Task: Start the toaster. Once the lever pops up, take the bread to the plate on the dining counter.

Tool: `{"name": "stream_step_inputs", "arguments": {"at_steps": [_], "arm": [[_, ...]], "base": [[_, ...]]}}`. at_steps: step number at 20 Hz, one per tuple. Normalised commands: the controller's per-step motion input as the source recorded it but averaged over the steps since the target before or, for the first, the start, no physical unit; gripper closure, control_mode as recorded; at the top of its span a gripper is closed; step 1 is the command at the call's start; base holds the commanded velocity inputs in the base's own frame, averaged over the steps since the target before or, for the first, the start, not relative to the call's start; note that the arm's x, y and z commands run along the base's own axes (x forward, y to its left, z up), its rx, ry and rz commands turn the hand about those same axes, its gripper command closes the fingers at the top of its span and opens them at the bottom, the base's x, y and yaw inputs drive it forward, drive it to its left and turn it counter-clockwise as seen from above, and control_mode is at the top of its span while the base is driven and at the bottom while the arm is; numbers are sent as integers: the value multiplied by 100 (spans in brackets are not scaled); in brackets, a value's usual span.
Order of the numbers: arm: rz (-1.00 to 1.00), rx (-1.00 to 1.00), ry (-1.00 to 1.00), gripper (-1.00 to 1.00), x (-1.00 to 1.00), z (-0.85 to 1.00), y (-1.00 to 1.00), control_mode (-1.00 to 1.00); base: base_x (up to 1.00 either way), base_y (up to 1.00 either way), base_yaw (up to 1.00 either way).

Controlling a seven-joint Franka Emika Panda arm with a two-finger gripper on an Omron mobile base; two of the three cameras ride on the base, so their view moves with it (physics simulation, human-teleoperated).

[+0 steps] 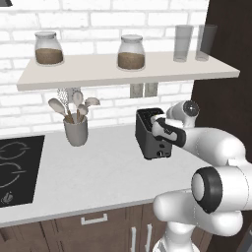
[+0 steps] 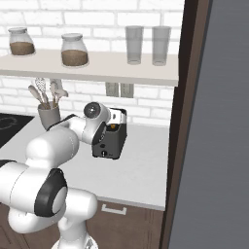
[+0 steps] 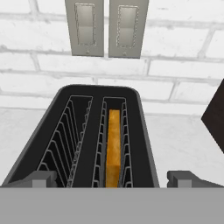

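The toaster is a small dark box standing on the white worktop by the brick wall. The bread sits upright in its right-hand slot, golden-orange top edge showing; the left slot holds nothing. My gripper hovers open just above the toaster's near end. Its fingertips stand wide apart, the left one over the left slot and the right one past the toaster's right side, with nothing held. The plate and the dining counter are out of view.
A grey utensil pot stands left of the toaster, and a black hob lies further left. The shelf overhead carries jars and glasses. Two wall switches sit behind the toaster. A tall dark cabinet closes off the right.
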Motion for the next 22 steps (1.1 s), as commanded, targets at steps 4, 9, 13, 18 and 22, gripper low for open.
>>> {"name": "stream_step_inputs", "arguments": {"at_steps": [4,9,13,18,22], "arm": [[0,0,0,-100,3,0,0,-100],[0,0,0,-100,3,0,0,-100],[0,0,0,-100,0,0,0,-100],[0,0,0,-100,0,0,0,-100],[0,0,0,-100,0,0,0,-100]], "base": [[0,0,0],[0,0,0],[0,0,0],[0,0,0],[0,0,0]]}}
